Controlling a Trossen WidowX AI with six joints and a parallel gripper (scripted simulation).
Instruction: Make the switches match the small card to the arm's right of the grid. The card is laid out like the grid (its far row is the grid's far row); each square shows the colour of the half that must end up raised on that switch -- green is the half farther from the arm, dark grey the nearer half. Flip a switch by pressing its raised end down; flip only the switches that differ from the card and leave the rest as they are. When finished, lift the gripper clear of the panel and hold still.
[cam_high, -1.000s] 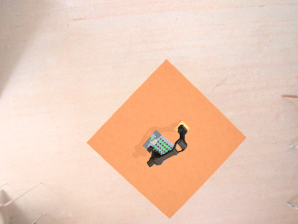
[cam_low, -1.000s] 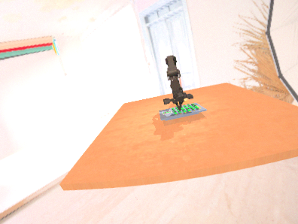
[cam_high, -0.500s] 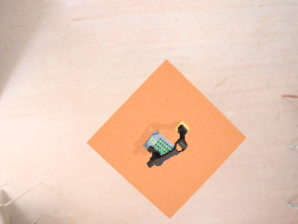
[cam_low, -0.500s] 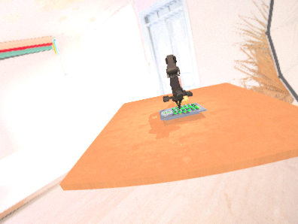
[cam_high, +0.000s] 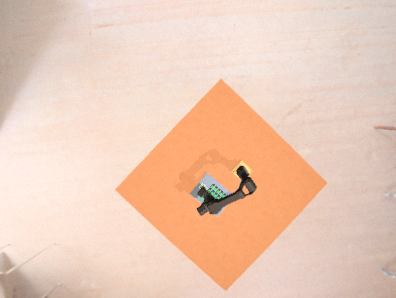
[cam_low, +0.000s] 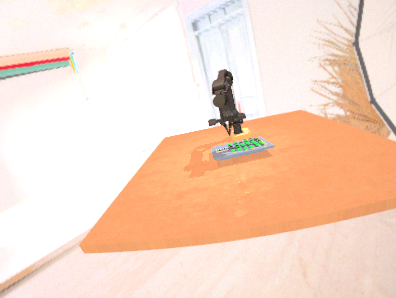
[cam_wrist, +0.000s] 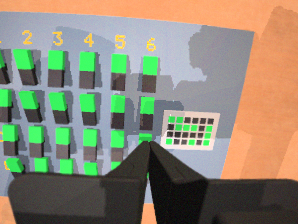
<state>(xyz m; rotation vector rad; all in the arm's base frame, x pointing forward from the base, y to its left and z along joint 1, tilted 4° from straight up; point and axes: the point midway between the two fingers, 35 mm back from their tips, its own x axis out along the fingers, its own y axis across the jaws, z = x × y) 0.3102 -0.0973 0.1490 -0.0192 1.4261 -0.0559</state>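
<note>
A grey-blue switch panel lies on the orange table top. Its rocker switches stand in numbered columns, each with a green far half and a dark grey near half. The small card of green and dark squares lies on the panel just right of column 6. My gripper is shut with nothing between the fingers. In the wrist view its tip points at the third-row switch of column 6. I cannot tell whether it touches. The fingers hide the near switches of columns 5 and 6.
The orange table top stands on a pale wooden floor. The arm's base sits on a yellow plate beside the panel. A white door and dry grass stand behind the table in the exterior view.
</note>
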